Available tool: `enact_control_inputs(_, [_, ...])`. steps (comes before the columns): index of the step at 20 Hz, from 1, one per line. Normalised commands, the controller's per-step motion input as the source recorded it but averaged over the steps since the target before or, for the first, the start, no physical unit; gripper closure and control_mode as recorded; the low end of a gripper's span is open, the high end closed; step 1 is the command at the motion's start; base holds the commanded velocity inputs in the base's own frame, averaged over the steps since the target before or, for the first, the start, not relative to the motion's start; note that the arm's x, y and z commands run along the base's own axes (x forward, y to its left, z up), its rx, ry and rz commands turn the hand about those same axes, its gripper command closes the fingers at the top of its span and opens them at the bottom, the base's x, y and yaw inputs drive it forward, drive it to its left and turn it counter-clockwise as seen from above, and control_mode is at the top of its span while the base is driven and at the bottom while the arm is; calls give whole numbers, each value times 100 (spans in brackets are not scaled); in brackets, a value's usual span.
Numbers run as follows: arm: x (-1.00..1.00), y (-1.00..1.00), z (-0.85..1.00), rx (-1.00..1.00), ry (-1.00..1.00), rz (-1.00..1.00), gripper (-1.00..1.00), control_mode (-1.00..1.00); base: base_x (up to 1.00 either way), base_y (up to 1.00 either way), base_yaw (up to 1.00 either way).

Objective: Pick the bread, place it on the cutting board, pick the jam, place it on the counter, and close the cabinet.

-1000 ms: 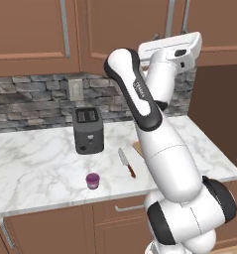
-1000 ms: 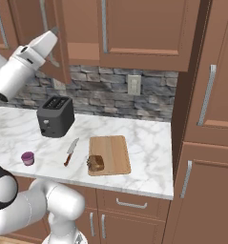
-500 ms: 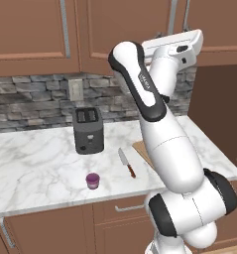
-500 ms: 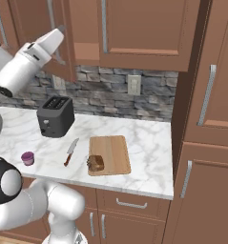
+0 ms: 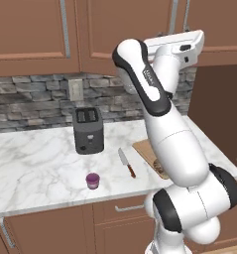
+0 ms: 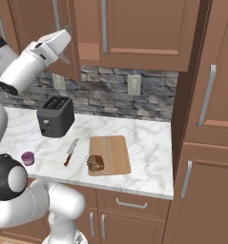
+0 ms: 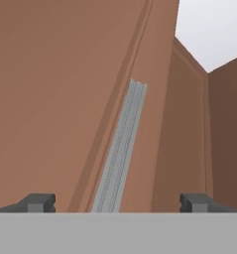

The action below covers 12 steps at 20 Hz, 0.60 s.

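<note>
White marble bench (image 6: 149,143) already carries the jam (image 6: 27,157) and, on the cutting board (image 6: 110,153), the bread (image 6: 96,163). Only the ajar cabinet door (image 6: 70,43) remains. Wide-open end effector (image 7: 117,201) faces its silver handle (image 7: 121,149); press squarely on the panel until flush.

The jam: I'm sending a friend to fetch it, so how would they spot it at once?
On the white marble counter, look in front of the black toaster, near the front edge. The jam is a tiny squat purple jar, left of the red-handled knife, and the only purple thing there.
</note>
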Motion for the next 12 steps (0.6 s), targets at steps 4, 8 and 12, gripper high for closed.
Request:
enact_control_inputs(4, [39, -25, -25, 4, -11, 0, -100, -100, 0, 0, 0])
enact_control_inputs(8, [36, -30, -28, 4, -13, 0, -100, -100, 0, 0, 0])
enact_control_inputs(12, [31, -28, -28, 3, -13, -2, -100, -100, 0, 0, 0])
